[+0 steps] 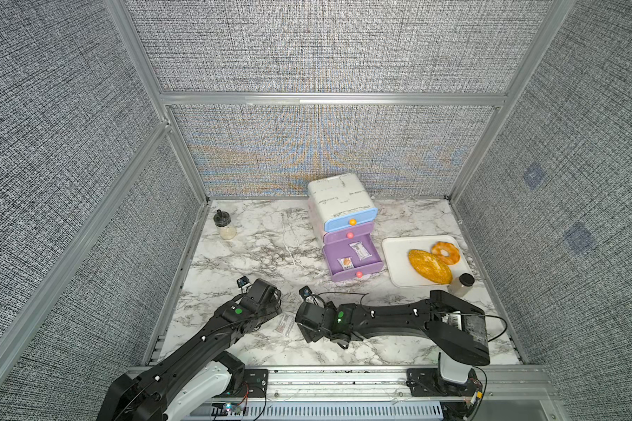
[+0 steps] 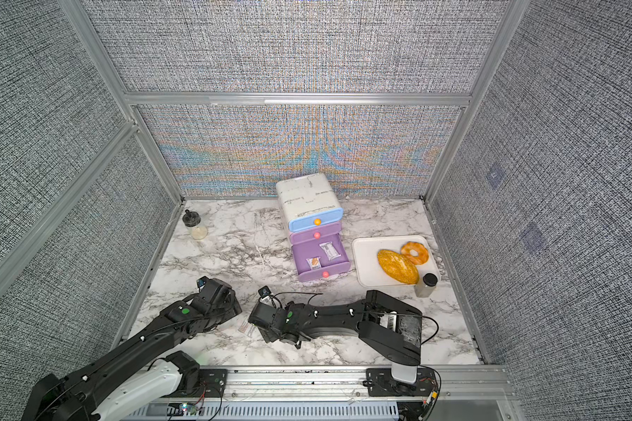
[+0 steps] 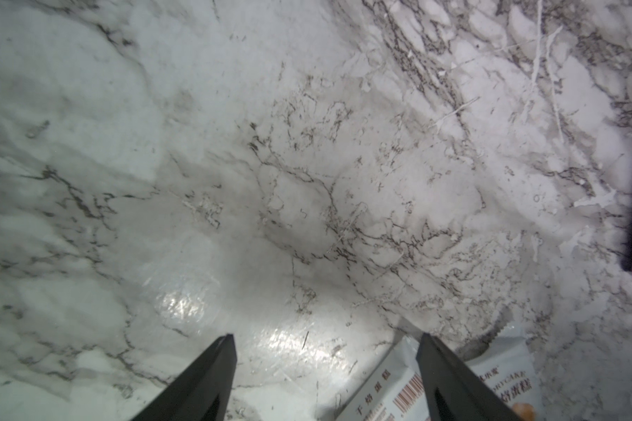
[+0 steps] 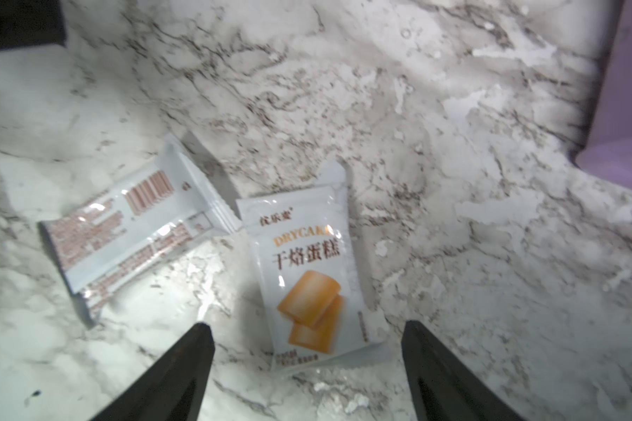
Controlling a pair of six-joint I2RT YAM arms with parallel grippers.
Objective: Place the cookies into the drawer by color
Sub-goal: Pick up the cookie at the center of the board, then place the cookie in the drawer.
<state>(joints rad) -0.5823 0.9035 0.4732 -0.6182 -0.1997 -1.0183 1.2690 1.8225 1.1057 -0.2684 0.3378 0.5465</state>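
Two white cookies [image 4: 307, 269] are seen lying near the table's [image 1: 263, 237] front edge, beside the left gripper [image 3: 327, 339] and right gripper [image 4: 307, 328], whose jaws are spread wide, nothing grasped. Two more are held in the pulled-out bottom drawer [image 1: 334, 253].

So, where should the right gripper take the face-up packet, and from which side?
Probably from above, pinching its two long edges near the picture end. The face-up packet lies flat on the table, lengthwise between the open fingers of the right gripper; the face-down packet crowds its other end.

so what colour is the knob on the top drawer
Orange knob, clearest in a top view.
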